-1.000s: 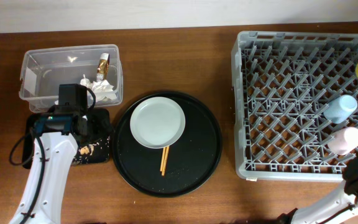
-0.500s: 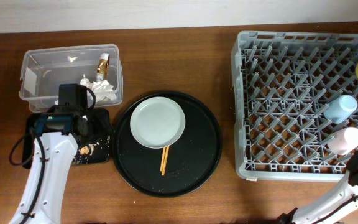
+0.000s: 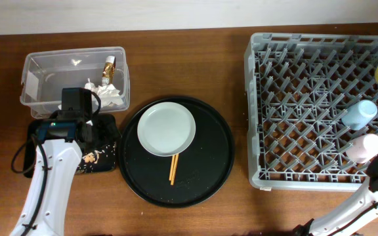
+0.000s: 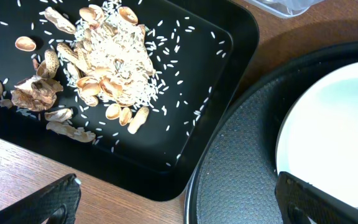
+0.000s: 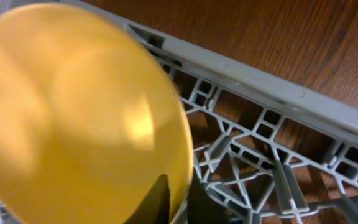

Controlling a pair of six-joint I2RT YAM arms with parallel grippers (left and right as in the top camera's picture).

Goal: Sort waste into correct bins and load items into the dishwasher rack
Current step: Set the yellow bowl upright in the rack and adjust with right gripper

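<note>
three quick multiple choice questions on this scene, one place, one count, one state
1. Where do the chopsticks lie?
A in the clear tub
B on the round black tray
C on the bare wood

2. How many cups stand in the rack?
A one
B three
C four

3. How do the left gripper jaws stand?
A open, empty
B shut on a tissue
C shut on a wrapper

Key:
1 B, the chopsticks rest on the round black tray's floor.
2 B, a light blue cup, a pink cup and a yellow cup show in the rack.
3 A, both fingers sit far apart above the shallow black tray, with nothing between them.
</note>
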